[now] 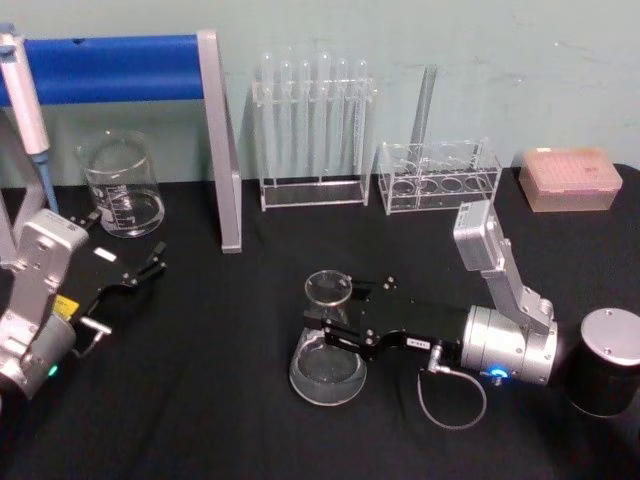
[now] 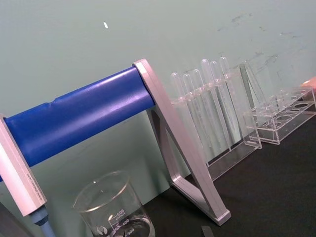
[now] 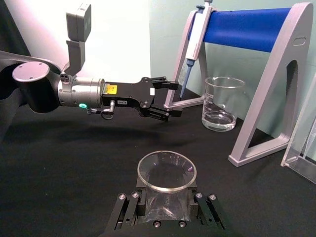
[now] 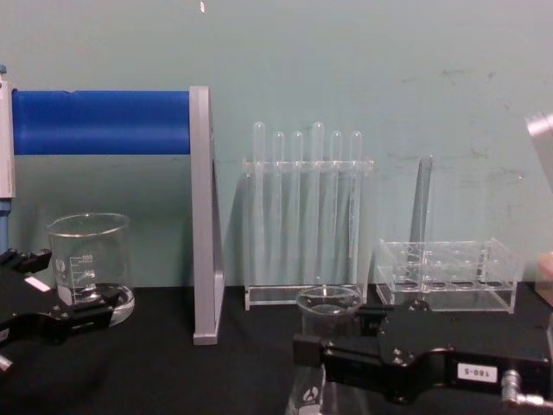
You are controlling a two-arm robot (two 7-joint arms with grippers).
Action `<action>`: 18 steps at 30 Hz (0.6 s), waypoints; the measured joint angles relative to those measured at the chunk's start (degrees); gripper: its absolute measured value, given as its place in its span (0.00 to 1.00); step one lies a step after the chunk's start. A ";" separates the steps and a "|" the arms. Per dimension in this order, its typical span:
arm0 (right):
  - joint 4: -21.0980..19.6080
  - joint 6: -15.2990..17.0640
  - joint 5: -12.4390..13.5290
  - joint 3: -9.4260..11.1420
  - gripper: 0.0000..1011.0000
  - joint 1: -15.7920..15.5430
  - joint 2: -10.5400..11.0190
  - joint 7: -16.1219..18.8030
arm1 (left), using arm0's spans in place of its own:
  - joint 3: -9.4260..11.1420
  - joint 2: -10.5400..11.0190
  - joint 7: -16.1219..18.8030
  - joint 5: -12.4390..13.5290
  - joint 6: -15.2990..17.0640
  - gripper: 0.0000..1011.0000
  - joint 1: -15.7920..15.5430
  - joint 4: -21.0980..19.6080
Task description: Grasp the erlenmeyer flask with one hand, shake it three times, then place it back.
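Over black table — pinching erlenmeyer flask neck in right gripper jaws; may slip on smooth glass when shaken. Idle at left, left gripper, jaws spread.

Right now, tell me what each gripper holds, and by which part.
The right gripper holds the flask by its neck, just under the rim. The left gripper is open and empty.
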 joint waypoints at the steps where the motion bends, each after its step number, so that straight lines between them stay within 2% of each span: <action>1: -0.02 0.04 0.00 0.01 0.45 -0.02 0.00 -0.04 | 0.00 0.00 0.00 0.00 0.00 0.99 0.00 0.00; 18: -0.58 0.84 -0.26 0.24 0.45 -0.54 -0.01 -1.03 | 0.00 0.00 0.00 0.00 0.00 0.99 0.00 0.00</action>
